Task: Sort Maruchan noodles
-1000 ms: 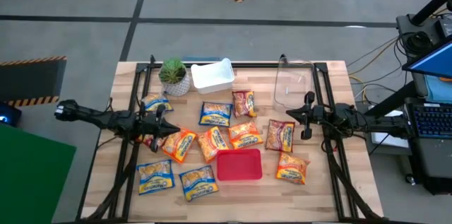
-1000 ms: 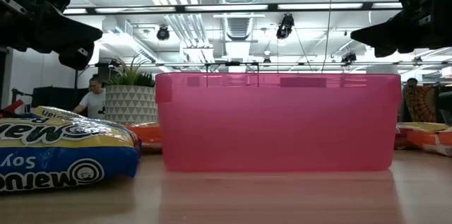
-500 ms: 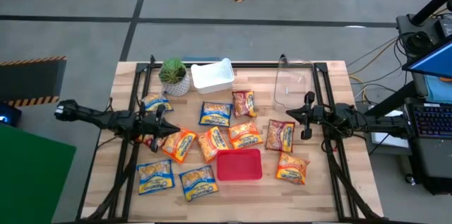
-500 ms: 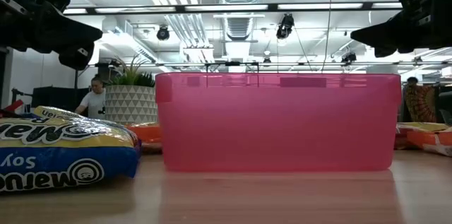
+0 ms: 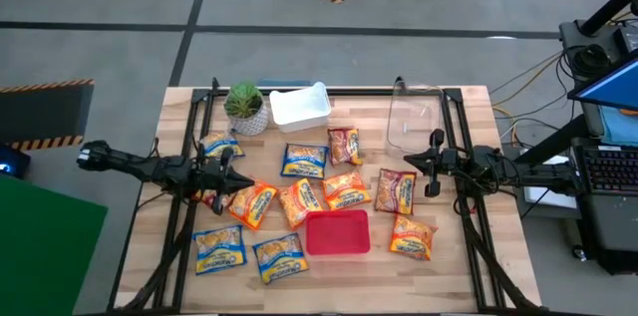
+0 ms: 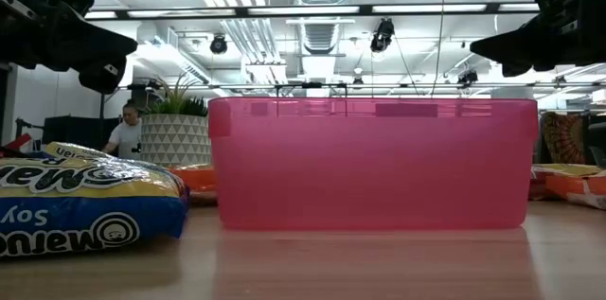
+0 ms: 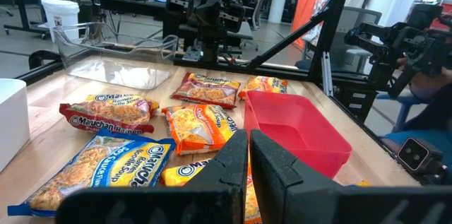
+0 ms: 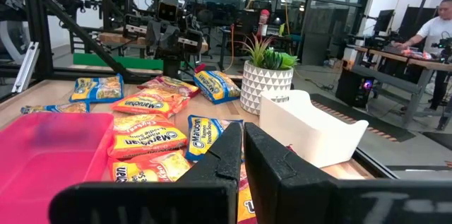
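Both arms reach in level from the table's sides, held above the wood and pointing toward each other across the middle. The left gripper (image 5: 242, 182) hangs over the left part of the spread, its two fingers (image 7: 272, 167) pressed together with nothing between them; the right gripper (image 5: 407, 163) hangs over the right part, just right of a dark red packet (image 5: 396, 190), fingers (image 8: 268, 155) likewise closed and empty. The Maruchan noodles (image 5: 301, 201) lie scattered flat across the table's middle: blue-and-yellow ones mostly at the left and near edge, orange-yellow ones in the centre and a few dark red ones to the right. A pink bin (image 5: 337, 232) sits among them toward the near edge, a white bin (image 5: 299, 107) and a potted plant (image 5: 245, 108) stand at the far side, and a clear bin (image 5: 414, 122) sits far right.
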Available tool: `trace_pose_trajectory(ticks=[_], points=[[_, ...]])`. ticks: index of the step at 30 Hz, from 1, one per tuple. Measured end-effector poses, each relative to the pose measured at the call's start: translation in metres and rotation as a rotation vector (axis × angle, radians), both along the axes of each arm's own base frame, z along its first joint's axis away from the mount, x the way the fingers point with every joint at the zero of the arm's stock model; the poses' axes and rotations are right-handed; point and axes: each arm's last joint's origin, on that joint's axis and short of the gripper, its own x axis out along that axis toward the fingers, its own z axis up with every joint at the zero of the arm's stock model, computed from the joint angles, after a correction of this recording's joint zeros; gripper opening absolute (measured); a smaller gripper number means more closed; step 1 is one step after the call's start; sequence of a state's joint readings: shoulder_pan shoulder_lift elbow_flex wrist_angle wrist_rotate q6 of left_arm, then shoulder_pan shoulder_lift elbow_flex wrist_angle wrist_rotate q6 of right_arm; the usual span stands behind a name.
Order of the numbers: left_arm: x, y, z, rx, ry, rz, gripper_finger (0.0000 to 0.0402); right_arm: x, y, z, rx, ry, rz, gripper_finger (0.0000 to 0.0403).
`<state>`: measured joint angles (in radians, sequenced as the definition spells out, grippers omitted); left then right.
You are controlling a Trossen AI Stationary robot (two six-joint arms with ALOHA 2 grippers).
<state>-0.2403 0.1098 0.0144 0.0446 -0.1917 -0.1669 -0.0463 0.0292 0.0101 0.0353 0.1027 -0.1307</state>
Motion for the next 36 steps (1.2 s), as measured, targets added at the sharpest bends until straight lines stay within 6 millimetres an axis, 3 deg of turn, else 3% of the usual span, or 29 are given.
trace_pose_trajectory(ticks=[14, 23, 30, 36], points=[[0.0, 0.0, 0.0, 0.0, 0.0, 0.0, 0.0, 0.0, 0.0, 0.0, 0.035, -0.008, 0.001, 0.0009], [0.0, 0.0, 0.0, 0.0, -0.003, 0.007, 0.0, 0.0, 0.0, 0.0, 0.584, -0.093, 0.008, 0.0009], [-0.001, 0.001, 0.024, -0.22, -0.241, -0.004, 0.0, 0.0, 0.0, 0.002, 0.646, -0.115, 0.011, 0.0009], [-0.003, 0.001, 0.038, -0.194, -0.377, -0.015, 0.0, -0.002, 0.0, 0.013, 0.636, -0.167, 0.02, 0.0009]])
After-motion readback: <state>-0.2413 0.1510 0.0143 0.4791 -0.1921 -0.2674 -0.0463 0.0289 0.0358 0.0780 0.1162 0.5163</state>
